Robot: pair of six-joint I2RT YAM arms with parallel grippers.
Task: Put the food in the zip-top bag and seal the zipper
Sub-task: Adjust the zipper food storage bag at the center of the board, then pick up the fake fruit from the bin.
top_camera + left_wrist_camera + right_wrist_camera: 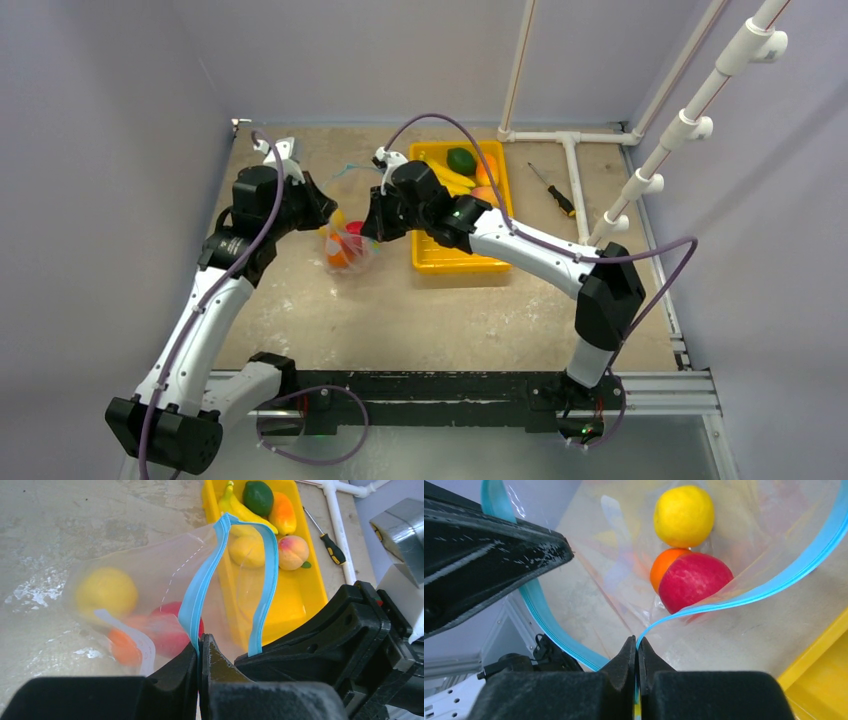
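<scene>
— How far along is the bagging?

— Partly done, I'd say. Three fruits are inside and five wait outside, and the zipper (200, 585) is wide open, so sealing has not begun.

— Start from the left. What is the left gripper (200, 645) doing?

— It is closed tight on the blue zipper strip, pinching one side of the bag (348, 245)'s mouth and lifting it. The bag itself hangs down to the tabletop (400, 320) left of centre, nearer the far edge than the near one.

— What does it hold?

— A lemon (684, 515) deepest in, then an orange (661, 567) and a red apple (694, 582) touching each other nearer the mouth.

— And the right gripper (636, 647)?

— Also clamped shut on the zipper strip, on the opposite side, so the two pull the mouth into an open loop. Neither has a free hand for fruit, which I take as the snag for the next step.

— Further right?

— The yellow tray (450, 265) sits right of centre toward the far edge. At its far end lie bananas (240, 510), an avocado (258, 497), a mango (282, 514), a peach (292, 552), and a yellow fruit (247, 550) that looks like another lemon, seen through the plastic. The tray's near half is bare.

— Anything beyond it?

— A screwdriver (555, 190), just right of the tray.
</scene>
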